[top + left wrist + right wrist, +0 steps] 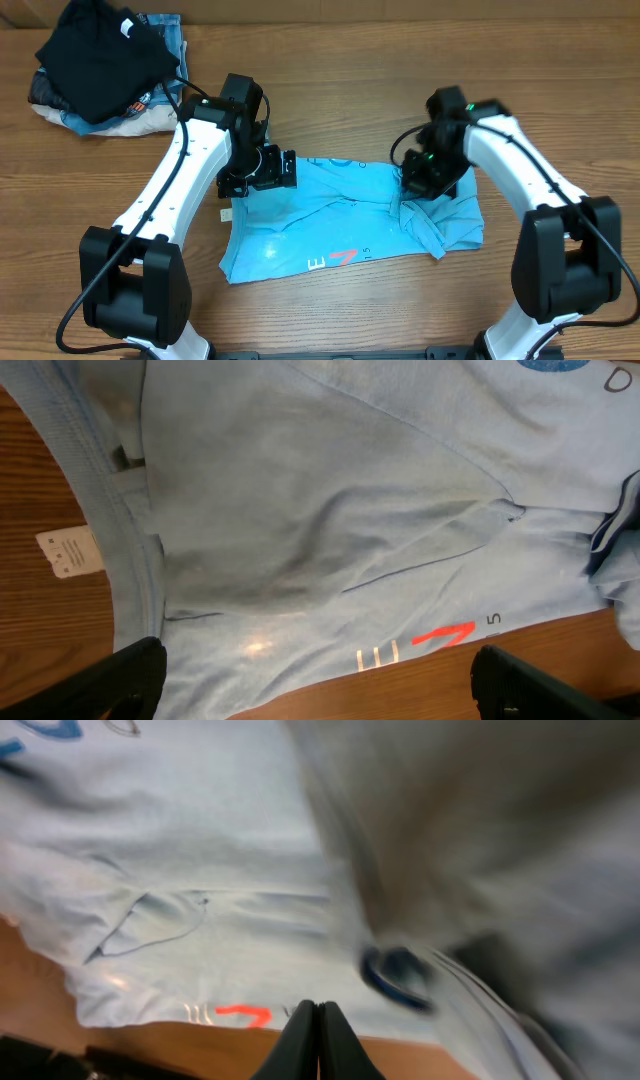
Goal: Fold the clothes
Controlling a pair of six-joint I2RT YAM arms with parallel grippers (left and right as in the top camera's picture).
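The table is carrying the T-shirt at its centre, right side rumpled; being light, limp cloth, it is inviting a pinch at a hem corner. On the left gripper the jaws are standing spread; on the right gripper they are pressing together.

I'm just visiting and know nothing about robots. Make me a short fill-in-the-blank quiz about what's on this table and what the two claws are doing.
1. The T-shirt on the wooden table is light ____ in colour.
2. The left gripper hangs over the shirt with its fingers wide ____.
3. The right gripper has its fingers squeezed ____.
4. The garment topping the pile at the table's far corner is ____.

Missing words: blue; open; shut; black.
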